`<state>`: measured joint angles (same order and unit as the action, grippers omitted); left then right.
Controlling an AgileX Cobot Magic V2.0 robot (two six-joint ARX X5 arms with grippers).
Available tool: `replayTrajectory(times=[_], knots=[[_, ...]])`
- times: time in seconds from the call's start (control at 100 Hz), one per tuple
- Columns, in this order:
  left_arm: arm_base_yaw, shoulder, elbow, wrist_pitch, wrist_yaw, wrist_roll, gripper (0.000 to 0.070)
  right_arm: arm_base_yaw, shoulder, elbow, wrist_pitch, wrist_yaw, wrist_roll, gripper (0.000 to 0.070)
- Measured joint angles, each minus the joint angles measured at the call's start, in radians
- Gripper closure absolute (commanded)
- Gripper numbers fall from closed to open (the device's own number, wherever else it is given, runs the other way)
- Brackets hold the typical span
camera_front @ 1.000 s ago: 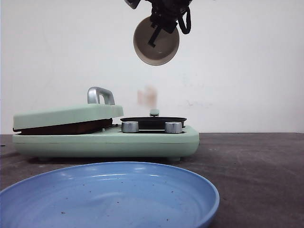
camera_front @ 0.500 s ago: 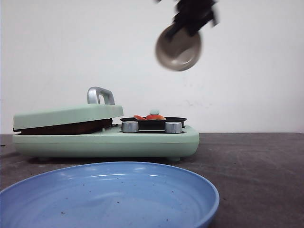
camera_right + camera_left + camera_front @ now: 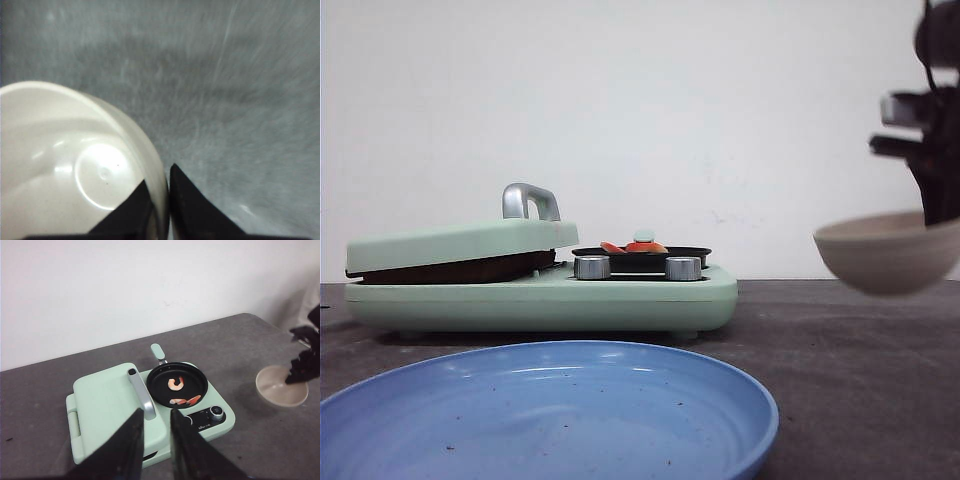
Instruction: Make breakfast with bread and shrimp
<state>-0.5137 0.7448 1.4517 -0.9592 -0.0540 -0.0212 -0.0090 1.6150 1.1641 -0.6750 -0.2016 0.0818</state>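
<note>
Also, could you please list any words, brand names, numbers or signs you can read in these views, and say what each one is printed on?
Nothing can be read as text.
A small dark marking, perhaps a brand, sits on the control panel of the green cooker, between the knobs: too small and blurred to read.
The beige bowl, blue plate and black pan show no lettering.

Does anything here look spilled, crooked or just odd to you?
Nothing stands out. Two shrimp lie inside the black pan on the green cooker, none on the table. The cooker's lid is shut. The right gripper holds an empty bowl upright, and the blue plate is empty.
</note>
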Motion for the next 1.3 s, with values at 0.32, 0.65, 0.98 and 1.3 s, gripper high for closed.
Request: replayTrajectory(times=[0.32,0.65,0.98,1.3], knots=[[0.000,0.000,0.000,-0.011,0.000,-0.008,0.0690,-0.056,-0.004,-0.119,0.132,-0.006,0.032,0.0326],[0.000,-0.043,-0.092,0.011,-0.060,-0.020,0.0690,-0.045,-0.098,-0.114,0.124,-0.053,0.065,0.0690],[0.000,-0.300,-0.488,0.163,-0.072,-0.241,0.0690,0.135,-0.670,-0.150,0.428,0.126,-0.105,0.0695],[0.000,-0.312,-0.575,0.185,-0.080,-0.333,0.0690,0.142,-0.851,-0.320,0.522,0.207,-0.125,0.0696]])
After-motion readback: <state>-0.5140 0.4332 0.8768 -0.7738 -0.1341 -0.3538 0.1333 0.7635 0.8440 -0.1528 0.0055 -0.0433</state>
